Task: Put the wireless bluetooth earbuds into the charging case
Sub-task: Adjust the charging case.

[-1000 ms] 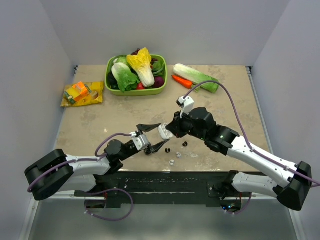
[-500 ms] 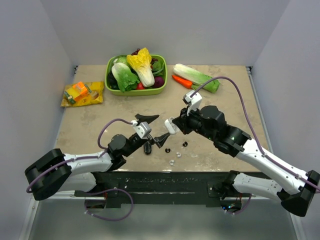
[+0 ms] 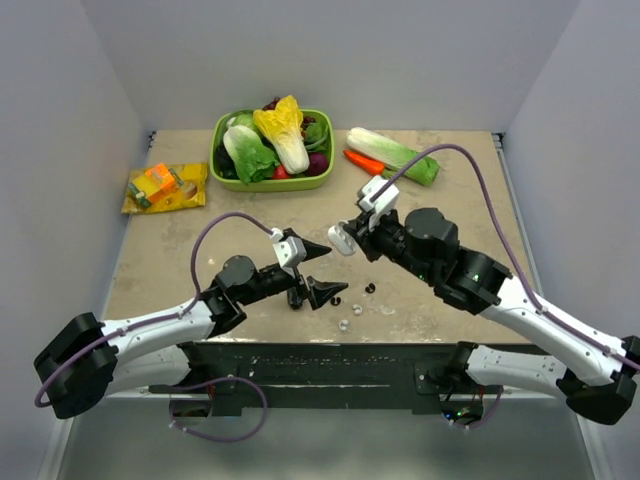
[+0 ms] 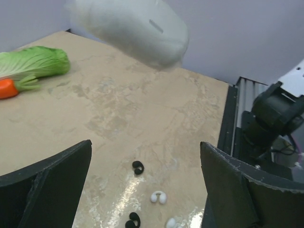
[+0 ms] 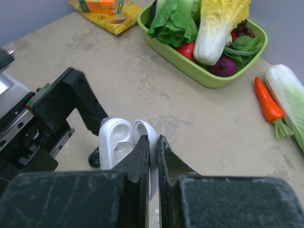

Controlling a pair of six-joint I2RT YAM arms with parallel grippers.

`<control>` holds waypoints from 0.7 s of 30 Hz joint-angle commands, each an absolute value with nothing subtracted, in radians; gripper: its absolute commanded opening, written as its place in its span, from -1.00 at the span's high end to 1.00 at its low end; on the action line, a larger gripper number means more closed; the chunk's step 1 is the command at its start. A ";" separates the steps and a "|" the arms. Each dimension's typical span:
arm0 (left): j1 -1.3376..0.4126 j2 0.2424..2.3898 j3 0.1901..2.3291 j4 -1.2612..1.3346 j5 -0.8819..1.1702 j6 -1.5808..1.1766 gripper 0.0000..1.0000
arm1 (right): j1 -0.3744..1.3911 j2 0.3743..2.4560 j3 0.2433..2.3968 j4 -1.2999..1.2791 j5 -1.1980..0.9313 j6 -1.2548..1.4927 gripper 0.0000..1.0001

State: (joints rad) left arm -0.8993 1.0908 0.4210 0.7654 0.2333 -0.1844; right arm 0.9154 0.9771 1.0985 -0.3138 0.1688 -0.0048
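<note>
Above the table, left tool now spread wide, empty, right tool pinching charging case, raised.

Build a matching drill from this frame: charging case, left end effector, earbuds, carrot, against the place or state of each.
Column 1
1. charging case
2. left end effector
3. earbuds
4. carrot

Column 2
A. two black and two white, lying loose on the table near its front edge
B. white, lid open, pinched in the right end effector
C. open, holding nothing
D. orange, beside the cabbage at the far side of the table

Pairs: 1-B, 2-C, 3-A, 4-D
</note>
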 commanded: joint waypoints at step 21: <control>-0.712 1.130 0.512 0.925 0.749 -0.330 -0.75 | 1.302 1.046 1.075 -0.370 0.712 -0.207 1.00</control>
State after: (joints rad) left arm -0.7155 1.1225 0.4858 0.8440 0.6956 -0.3008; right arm 1.2968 1.0500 1.0718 -0.4149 0.6739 -0.1963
